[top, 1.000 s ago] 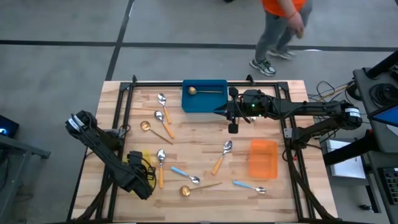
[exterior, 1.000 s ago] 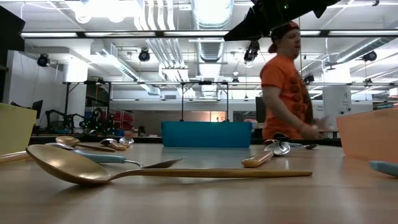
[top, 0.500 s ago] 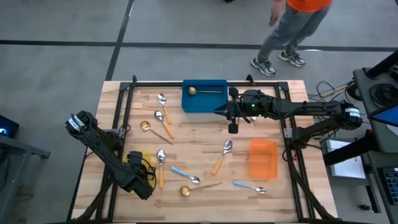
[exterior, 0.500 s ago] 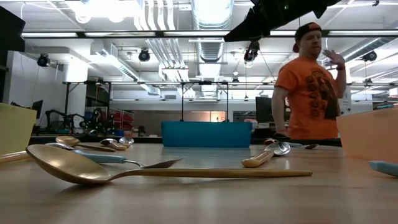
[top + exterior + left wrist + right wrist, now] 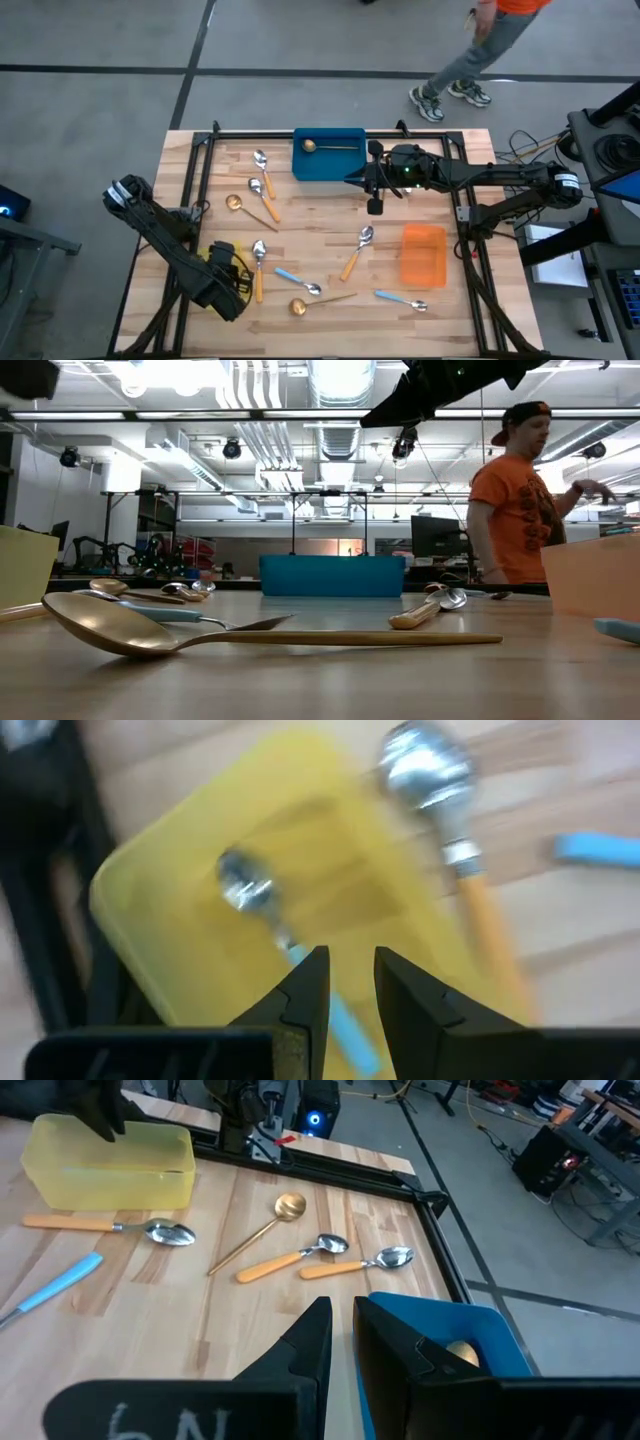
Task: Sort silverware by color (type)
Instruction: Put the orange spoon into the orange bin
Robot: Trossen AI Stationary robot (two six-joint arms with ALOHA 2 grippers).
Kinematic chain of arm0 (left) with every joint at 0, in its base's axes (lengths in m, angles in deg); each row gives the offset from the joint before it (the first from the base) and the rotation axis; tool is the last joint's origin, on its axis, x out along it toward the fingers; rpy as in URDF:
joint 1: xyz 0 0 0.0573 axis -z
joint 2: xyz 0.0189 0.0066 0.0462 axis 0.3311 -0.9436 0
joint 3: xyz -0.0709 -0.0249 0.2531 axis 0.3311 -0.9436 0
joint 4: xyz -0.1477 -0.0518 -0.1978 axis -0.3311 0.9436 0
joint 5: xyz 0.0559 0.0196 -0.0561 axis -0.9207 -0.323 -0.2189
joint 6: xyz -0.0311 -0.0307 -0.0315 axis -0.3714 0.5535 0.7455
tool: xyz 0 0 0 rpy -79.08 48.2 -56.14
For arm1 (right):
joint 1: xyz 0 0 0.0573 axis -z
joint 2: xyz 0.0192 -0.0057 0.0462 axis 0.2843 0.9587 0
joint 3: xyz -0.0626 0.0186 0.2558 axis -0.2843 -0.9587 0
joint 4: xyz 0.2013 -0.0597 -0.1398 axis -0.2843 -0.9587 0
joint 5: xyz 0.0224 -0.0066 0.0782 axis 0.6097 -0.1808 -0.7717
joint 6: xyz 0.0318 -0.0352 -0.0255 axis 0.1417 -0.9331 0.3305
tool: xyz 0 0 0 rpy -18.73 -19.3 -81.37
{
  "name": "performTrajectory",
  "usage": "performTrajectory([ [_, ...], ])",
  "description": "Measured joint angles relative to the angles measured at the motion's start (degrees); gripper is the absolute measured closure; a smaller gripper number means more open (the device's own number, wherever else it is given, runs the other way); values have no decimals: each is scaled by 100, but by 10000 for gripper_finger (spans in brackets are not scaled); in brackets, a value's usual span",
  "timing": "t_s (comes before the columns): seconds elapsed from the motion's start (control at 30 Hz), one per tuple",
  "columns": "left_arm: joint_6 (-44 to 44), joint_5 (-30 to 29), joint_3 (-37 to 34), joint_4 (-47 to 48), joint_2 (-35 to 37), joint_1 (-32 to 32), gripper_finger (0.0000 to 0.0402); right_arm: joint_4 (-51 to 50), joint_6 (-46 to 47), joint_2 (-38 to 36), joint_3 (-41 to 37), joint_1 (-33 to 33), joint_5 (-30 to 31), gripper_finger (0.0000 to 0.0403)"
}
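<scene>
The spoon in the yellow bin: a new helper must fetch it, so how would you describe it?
Find the yellow bin at the table's near left, under the left gripper. One spoon lies inside it, silver bowl, light-blue handle. The orange-handled spoon beside it lies on the wood outside the bin, as do the other blue-handled spoons.

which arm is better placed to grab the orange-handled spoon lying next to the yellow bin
Left. The left gripper hovers over the yellow bin, and the orange-handled spoon lies just beside that bin. The right gripper sits across the table by the blue bin.
</scene>
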Motion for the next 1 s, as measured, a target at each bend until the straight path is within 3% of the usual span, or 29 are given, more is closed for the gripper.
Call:
performTrajectory([
  [0.2,-1730,-1074,679,32,30,-393,346,0,138,0,0,1,15,365],
  [0.5,-5528,-1602,1208,-393,61,-1317,363,0,291,0,0,1,17,365],
  [0.77,-8705,-1601,745,-1954,444,-1912,364,0,626,0,0,0,24,365],
  [1.0,-10094,-1569,-171,-2887,1303,-2229,364,0,1787,0,0,-2,36,365],
])
